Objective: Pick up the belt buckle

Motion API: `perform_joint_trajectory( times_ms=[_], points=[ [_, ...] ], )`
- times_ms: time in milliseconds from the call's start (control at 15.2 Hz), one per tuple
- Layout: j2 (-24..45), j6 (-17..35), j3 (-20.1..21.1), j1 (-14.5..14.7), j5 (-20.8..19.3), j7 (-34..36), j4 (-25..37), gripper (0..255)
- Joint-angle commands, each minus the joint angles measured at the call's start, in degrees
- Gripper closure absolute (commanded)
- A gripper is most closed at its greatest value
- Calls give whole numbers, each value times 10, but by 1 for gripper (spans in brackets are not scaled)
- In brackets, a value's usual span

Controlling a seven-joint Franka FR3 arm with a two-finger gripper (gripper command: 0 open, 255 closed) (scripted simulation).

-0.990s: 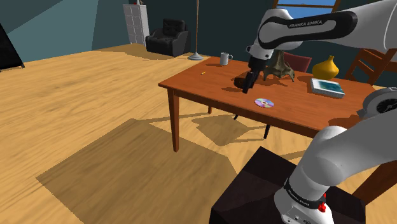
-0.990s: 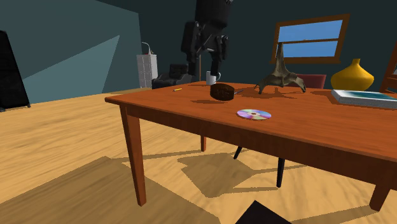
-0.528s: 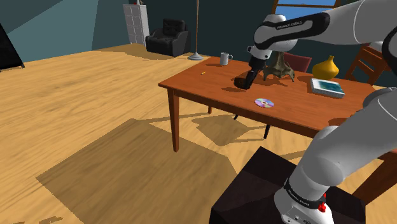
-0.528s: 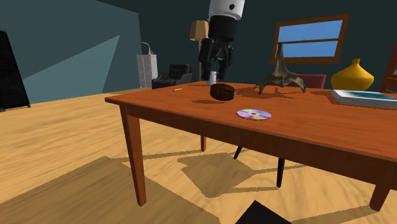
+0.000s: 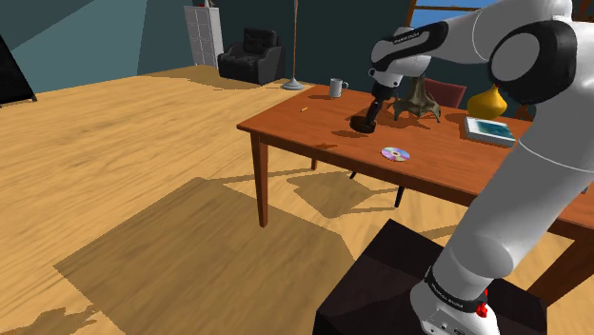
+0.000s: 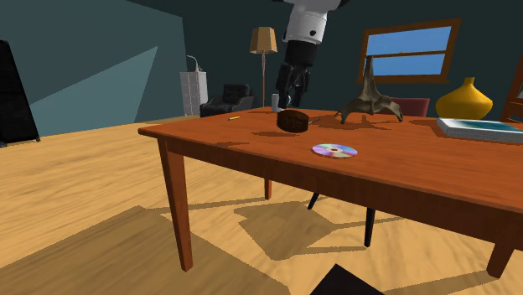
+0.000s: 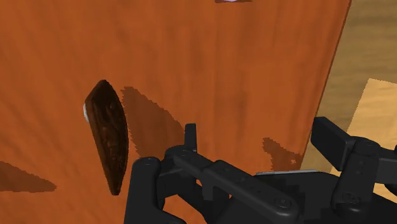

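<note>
Belt buckle: dark brown, oval, laid on the wooden tabletop, near a disc. Hand: held just above the buckle, fingers parted, nothing grasped.

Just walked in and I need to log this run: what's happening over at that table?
A white Franka arm reaches over the wooden table, its black gripper hovering close over a dark brown belt buckle. The gripper is open, and the buckle sits on the table off to one side of it, not yet held. A shiny disc lies nearby.
</note>
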Motion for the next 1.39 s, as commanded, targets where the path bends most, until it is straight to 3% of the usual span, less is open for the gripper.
perform_joint_trajectory(
  times_ms=[0, 264, 528, 1122, 1188, 1320],
  points=[
    [52, -3, -16, -8, 37, -47, 45, 0],
    [155, -24, -27, -44, 113, -125, 145, 0],
    [252, -57, -17, -98, 175, -177, 257, 0],
    [264, -8, -10, -98, 188, -194, 214, 0],
    [264, -8, -9, -98, 188, -194, 215, 255],
    [264, -8, -9, -98, 188, -194, 215, 255]
  ],
)
